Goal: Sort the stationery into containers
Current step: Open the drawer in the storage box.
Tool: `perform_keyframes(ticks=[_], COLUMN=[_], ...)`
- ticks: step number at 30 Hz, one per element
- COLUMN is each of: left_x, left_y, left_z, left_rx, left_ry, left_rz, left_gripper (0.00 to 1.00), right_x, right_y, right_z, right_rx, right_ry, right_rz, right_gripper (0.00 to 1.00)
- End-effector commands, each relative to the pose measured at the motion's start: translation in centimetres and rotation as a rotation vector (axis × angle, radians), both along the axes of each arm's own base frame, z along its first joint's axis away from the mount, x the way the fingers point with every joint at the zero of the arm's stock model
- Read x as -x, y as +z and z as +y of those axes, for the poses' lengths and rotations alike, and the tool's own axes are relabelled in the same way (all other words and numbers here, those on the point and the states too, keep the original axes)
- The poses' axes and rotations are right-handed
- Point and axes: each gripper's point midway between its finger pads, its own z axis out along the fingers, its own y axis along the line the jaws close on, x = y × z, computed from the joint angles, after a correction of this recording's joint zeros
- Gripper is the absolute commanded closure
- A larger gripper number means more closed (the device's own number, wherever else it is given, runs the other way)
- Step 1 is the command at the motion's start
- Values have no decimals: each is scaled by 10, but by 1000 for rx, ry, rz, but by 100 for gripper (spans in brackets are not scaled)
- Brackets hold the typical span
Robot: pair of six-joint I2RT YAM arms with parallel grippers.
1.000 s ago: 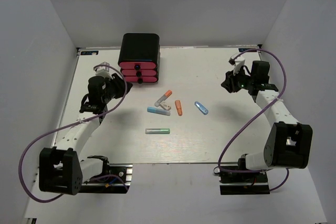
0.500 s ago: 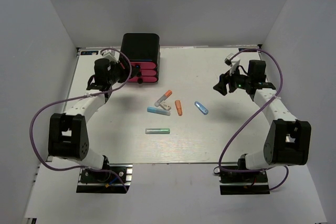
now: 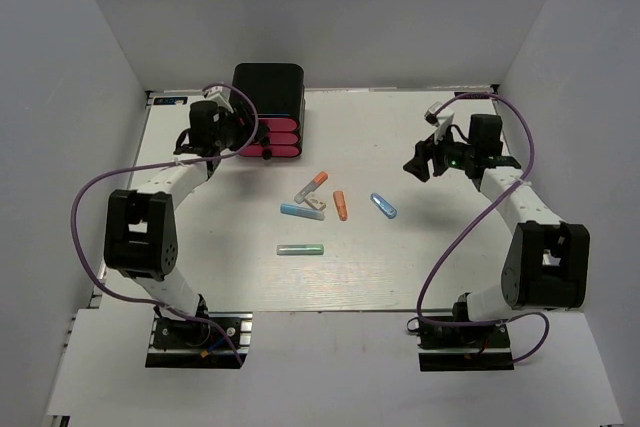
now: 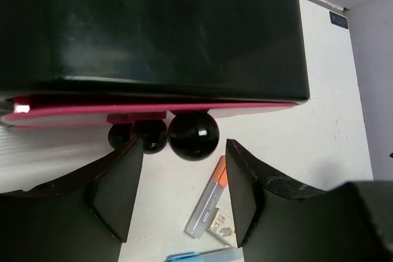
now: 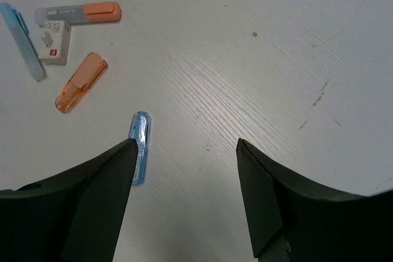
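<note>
Both grippers are open and hold nothing.
The left gripper (image 4: 183, 170) has its jaws apart in front of the cabinet (image 4: 153, 23); the black knobs (image 4: 193, 135) of the pink-red drawers (image 4: 153, 107) lie at 12 o'clock of its gap. Below the right gripper (image 5: 184, 151), the small blue pen (image 5: 140, 145) lies at 9 o'clock and the orange pen (image 5: 81, 81) at 10 o'clock.

Left end effector (image 3: 243, 133) hovers at the pink drawers (image 3: 282, 139), stationery (image 3: 341, 206) lying well apart.

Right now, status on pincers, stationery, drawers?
Left pincer open, empty, facing the drawer knobs. Right pincer open, empty, hovering near the small blue pen. Pens and eraser all loose on table, no drawer pulled out. Nothing blocking.
</note>
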Motion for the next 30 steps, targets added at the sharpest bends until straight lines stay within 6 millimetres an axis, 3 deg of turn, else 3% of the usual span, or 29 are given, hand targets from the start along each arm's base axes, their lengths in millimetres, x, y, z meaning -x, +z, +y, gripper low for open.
perform_keyframes(ticks=[1,8,10,11,15,21,22,24,27,28,30], left_x=[-11,-21,-22,-22,-12,30,40,47,54,55,57], left_y=[17,18,18,18,3,-1,-10,-1,-3,-5,-3], left_z=[-2,-2,0,0,-1,-6,-4,-4,-1,-1,-1], left_rx=[-28,-39,-43,-43,-49,-42,-44,-34,-38,-40,-39], left_ry=[-9,-4,4,4,-11,-65,-65,-61,-53,-53,-53], left_rz=[-44,-49,-50,-50,-24,-35,-14,-37,-30,-18,-20], left_gripper=[34,47,57,67,83,84,84,84,82,81,75], right_x=[-11,-8,-6,-5,0,17,19,22,19,18,14], right_y=[20,20,17,16,16,4,-2,-13,-36,-37,-58], right_z=[11,17,18,19,23,44,46,53,60,62,61], right_rx=[-14,-19,-10,-7,1,31,39,64,113,122,186], right_ry=[42,64,69,73,96,205,207,211,157,152,96], right_rz=[-76,-75,-77,-77,-89,-77,-64,-33,38,49,102], right_gripper=[28,30,30,30,31,33,33,33,33,33,33])
